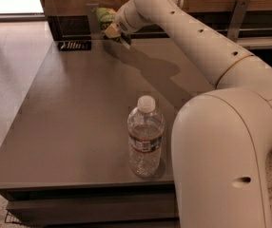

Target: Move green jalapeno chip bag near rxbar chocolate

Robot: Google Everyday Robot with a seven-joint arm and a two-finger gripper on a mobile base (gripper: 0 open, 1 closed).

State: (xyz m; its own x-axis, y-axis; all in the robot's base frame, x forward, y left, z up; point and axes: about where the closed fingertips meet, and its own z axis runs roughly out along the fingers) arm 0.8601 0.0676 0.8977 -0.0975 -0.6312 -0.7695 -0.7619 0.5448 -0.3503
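Gripper [116, 31], at 12 o'clock on table [69, 118], letting go of green jalapeno chip bag [104, 17]; rxbar chocolate [74, 45] near, at bag's 8 o'clock; pickup apparently done, set-down beside bar under way.

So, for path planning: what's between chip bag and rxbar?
Camera view: bare tabletop only. The end effector is letting go of the crinkly green chip bag at the far edge, right of the dark rxbar wrapper.
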